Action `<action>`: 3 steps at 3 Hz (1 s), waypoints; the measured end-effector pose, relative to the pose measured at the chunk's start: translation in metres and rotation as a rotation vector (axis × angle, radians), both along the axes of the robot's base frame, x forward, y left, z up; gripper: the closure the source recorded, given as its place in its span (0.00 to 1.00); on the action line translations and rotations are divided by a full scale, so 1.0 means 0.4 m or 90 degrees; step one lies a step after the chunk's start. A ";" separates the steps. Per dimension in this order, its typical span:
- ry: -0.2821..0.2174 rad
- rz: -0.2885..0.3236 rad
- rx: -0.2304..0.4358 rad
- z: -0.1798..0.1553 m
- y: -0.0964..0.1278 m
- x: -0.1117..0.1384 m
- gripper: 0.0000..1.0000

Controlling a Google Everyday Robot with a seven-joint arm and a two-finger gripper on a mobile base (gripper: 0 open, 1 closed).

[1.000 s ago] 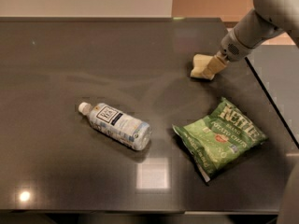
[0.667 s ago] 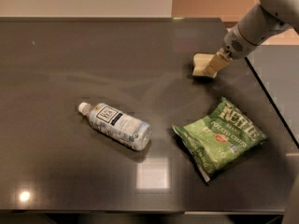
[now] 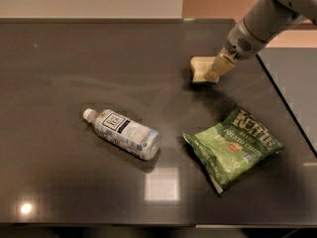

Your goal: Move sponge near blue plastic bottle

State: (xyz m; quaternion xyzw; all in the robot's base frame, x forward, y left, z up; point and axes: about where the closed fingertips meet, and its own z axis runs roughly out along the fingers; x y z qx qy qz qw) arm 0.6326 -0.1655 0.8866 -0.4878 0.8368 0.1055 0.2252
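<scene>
The sponge (image 3: pixel 199 66), a small cream foam block, sits at the back right of the dark table (image 3: pixel 74 58). My gripper (image 3: pixel 214 74) comes in from the upper right, and its beige fingers (image 3: pixel 221 63) are closed on the sponge's right end. The blue plastic bottle (image 3: pixel 124 133), clear with a white cap and a pale label, lies on its side left of centre. It is well to the left of the sponge and nearer the front.
A green chip bag (image 3: pixel 233 145) lies flat at the front right, below the sponge and to the right of the bottle. The table's right edge (image 3: pixel 285 100) runs diagonally behind my arm. Light glare (image 3: pixel 161 185) shows near the front.
My gripper and the sponge have shifted left together, toward the table's middle. The bottle and the chip bag have not moved.
</scene>
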 end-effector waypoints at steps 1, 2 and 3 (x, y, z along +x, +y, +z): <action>0.000 0.086 -0.012 0.005 0.083 -0.065 1.00; -0.002 0.185 -0.024 0.001 0.173 -0.140 1.00; -0.007 0.255 -0.035 -0.006 0.250 -0.201 1.00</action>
